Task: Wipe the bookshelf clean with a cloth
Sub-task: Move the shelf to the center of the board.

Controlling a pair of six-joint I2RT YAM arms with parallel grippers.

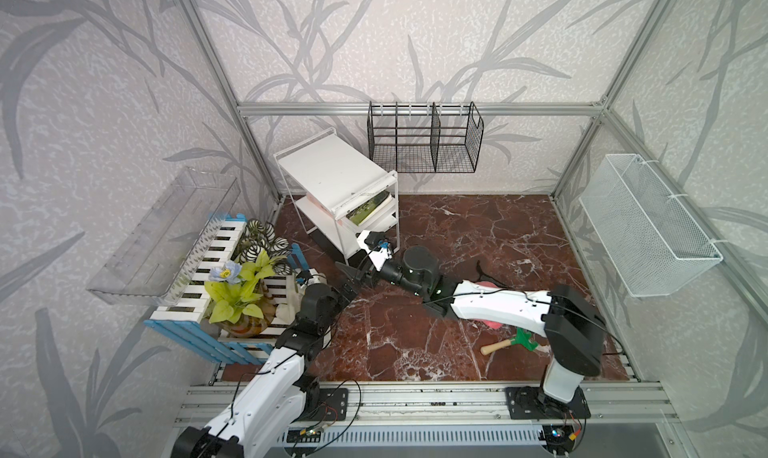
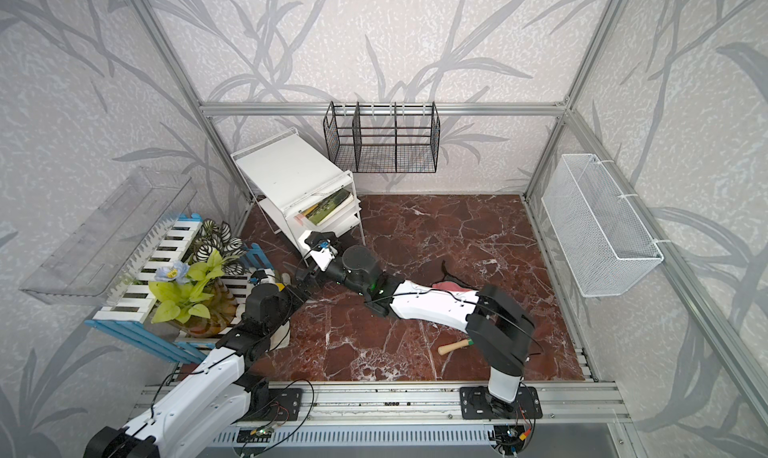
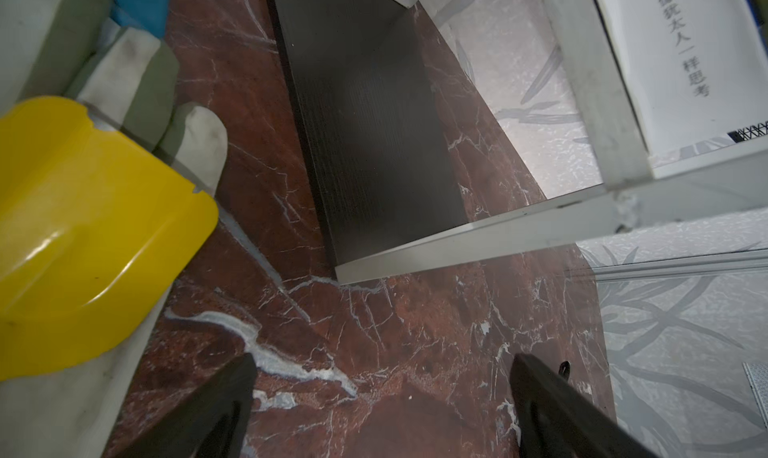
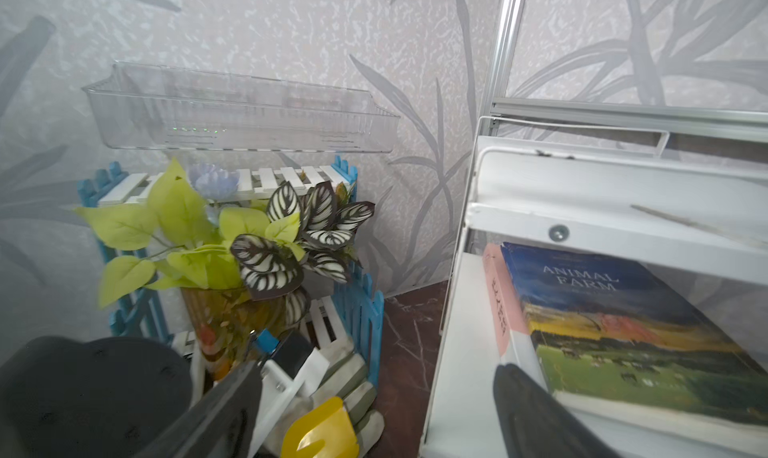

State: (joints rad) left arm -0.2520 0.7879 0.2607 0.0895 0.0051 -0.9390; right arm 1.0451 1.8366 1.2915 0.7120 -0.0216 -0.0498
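White arm shells [image 1: 498, 310], black joint housings [image 1: 419, 264], thin black cables [image 1: 498, 294], left hand's [image 3: 383, 358] dark tapered fingers [image 3: 557, 410]

Only two bits I could actually read. "ANIMAL FARM" was printed in pale capitals on the cover of the paperback [image 4: 623, 323] lying in the bookshelf [image 4: 582, 186]. "像犹太人一样思考" ran in a single column on a white book [image 3: 685, 61]. The red characters on the pink book [image 4: 500, 306] were too blurry.
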